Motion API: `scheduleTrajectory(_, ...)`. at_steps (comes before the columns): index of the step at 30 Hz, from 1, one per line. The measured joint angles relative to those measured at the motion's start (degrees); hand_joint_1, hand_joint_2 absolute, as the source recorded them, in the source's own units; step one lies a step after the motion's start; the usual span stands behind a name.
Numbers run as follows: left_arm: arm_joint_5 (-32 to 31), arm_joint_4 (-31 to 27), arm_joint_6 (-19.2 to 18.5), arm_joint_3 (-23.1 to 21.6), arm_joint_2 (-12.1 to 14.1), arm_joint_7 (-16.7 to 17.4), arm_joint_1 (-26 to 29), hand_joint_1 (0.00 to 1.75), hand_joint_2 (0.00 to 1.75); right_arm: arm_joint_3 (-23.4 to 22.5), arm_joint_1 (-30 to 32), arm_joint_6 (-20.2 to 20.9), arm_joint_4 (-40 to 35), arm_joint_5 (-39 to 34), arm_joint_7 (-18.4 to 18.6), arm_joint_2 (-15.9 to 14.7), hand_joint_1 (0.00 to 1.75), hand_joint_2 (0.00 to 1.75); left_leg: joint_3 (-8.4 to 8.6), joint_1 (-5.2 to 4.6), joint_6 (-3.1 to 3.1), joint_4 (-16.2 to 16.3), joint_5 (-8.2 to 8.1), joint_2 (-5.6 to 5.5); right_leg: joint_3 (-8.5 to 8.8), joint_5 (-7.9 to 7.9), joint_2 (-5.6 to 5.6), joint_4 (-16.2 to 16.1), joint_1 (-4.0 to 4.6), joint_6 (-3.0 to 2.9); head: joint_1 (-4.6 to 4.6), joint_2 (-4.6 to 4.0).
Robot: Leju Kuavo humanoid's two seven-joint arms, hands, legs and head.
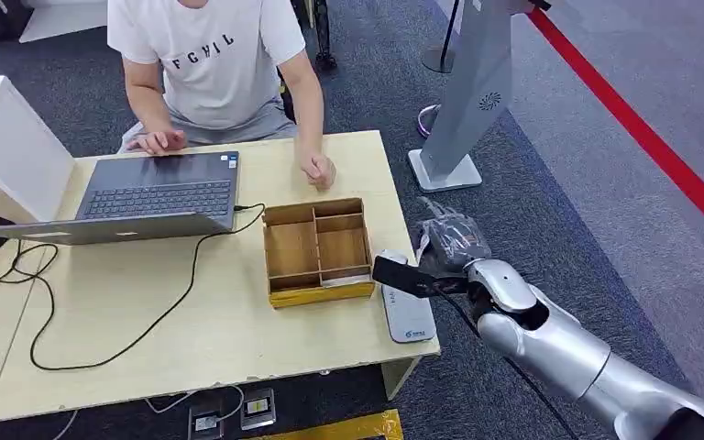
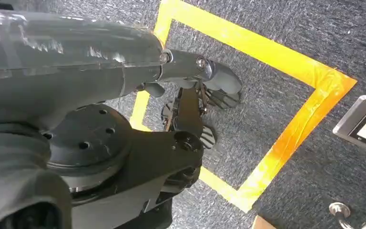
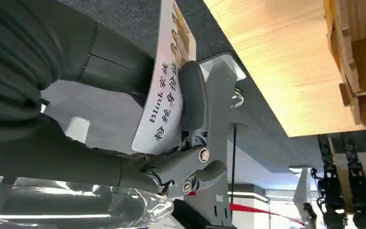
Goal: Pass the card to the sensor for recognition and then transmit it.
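Head view: right hand grips the card beside the table's edge, just above the sensor. Left hand hangs near the floor, open and empty. Keep card flat and low over sensor; hold steady until recognised.

The white printed card, held in the robot's right hand, bears black lettering that begins "Blink", followed by Chinese characters too skewed to read surely. The white T-shirt of the person seated at the far edge of the light wooden desk reads roughly "FGVIL" in dark letters.
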Motion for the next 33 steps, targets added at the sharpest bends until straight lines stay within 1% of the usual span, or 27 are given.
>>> scheduleTrajectory(10,-0.1,0.0,0.0,0.0,0.0,-0.3,0.0,0.0,0.0,-1.2,2.0,0.7,1.0,0.2,-0.5,0.4,1.75,1.75,-0.01,0.0,0.0,0.0,0.0,0.0,0.0,0.0,0.0,0.0,0.0,0.0,0.0,0.0)
scheduleTrajectory(25,-0.4,0.1,-0.2,0.0,0.0,-0.3,0.0,0.0,0.0,-1.4,4.7,1.8,1.4,-0.4,-1.6,1.0,1.75,1.75,0.0,0.0,0.0,0.0,0.0,0.02,0.0,0.0,0.01,0.0,0.0,0.0,0.0,0.0)
scheduleTrajectory(33,-0.7,0.1,0.0,0.0,0.0,-0.3,0.0,0.0,0.0,-1.3,6.3,1.8,-0.2,-0.5,-1.6,1.0,1.75,1.75,0.0,0.0,0.0,0.0,0.0,0.02,0.0,0.0,0.01,0.0,0.0,0.0,0.0,0.0)
